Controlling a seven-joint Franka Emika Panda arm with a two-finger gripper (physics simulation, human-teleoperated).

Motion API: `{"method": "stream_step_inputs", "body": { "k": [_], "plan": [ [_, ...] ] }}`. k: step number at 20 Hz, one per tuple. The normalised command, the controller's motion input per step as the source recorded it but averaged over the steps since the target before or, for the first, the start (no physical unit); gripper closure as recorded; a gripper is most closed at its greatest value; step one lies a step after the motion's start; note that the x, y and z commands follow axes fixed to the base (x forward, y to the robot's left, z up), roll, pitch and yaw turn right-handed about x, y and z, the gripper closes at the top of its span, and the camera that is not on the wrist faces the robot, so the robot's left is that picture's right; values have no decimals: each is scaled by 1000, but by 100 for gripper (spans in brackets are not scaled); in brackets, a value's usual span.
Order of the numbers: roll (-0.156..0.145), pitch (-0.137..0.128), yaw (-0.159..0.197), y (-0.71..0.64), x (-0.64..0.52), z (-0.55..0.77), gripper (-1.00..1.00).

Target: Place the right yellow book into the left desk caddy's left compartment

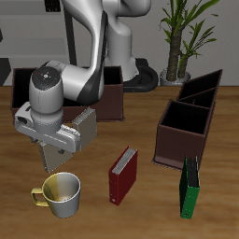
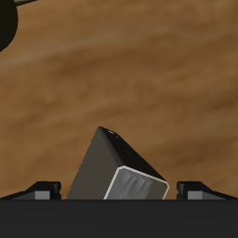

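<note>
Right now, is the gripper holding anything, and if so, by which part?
No. The gripper is at the right yellow book, a tan-grey one, still standing on the table; its fingers are open on either side of the covers, page edges showing.

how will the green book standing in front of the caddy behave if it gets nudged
The green book stands thin and upright in front of the caddy, so it would probably tip flat rather than slide. Its hard cover looks stiff, so likely no bending. It seems light for its size, judging by its slimness.
</note>
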Motion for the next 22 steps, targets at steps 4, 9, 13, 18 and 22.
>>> {"method": "stream_step_inputs", "body": {
  "k": [4, 9, 13, 18, 22],
  "plan": [
    [5, 8, -9, 59, 68, -108, 100],
    [6, -22, -5, 121, -16, 174, 100],
    [-21, -44, -30, 125, 35, 365, 100],
    [8, -64, 12, 274, -56, 533, 100],
    [7, -68, 5, 275, -196, 782, 100]
  ]
}}
